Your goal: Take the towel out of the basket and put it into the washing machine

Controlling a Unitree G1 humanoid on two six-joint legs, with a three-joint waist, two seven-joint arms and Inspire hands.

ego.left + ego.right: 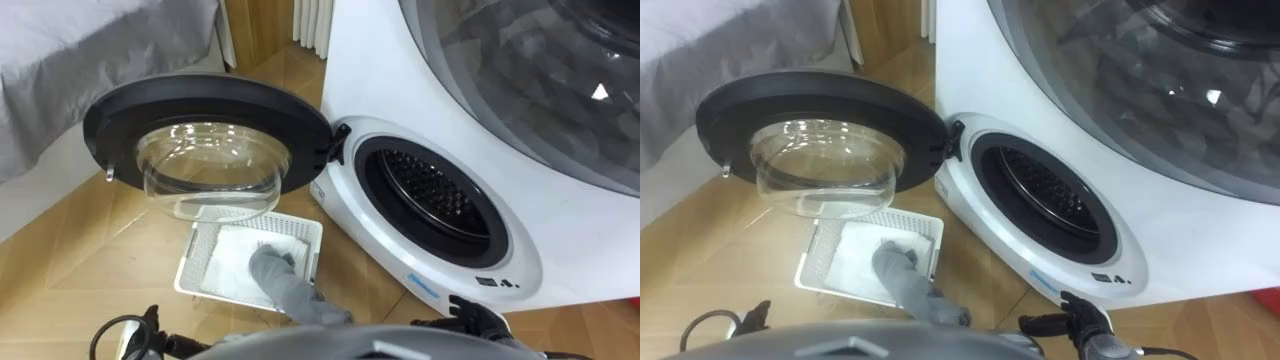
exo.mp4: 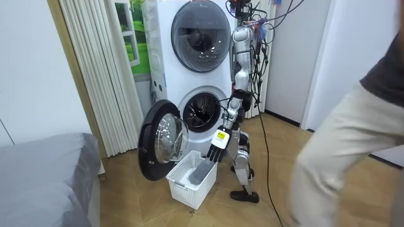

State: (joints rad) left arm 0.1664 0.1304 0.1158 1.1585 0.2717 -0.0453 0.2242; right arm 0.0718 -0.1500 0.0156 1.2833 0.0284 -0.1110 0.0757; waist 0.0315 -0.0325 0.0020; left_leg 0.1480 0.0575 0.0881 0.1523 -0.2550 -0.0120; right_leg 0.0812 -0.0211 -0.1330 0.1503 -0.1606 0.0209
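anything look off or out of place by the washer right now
Only the grey towel: it lies in the white basket on the floor with one end trailing over the near rim. The washing machine has its door wide open; nothing looks spilled or damaged.

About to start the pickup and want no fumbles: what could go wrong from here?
The grey towel lies in the white laundry basket, one end rising past the near rim; a pull on that end might drag or tip the basket. The open washing machine door sits just above the basket, so a straight lift could strike it. The right hand is open, off the towel.
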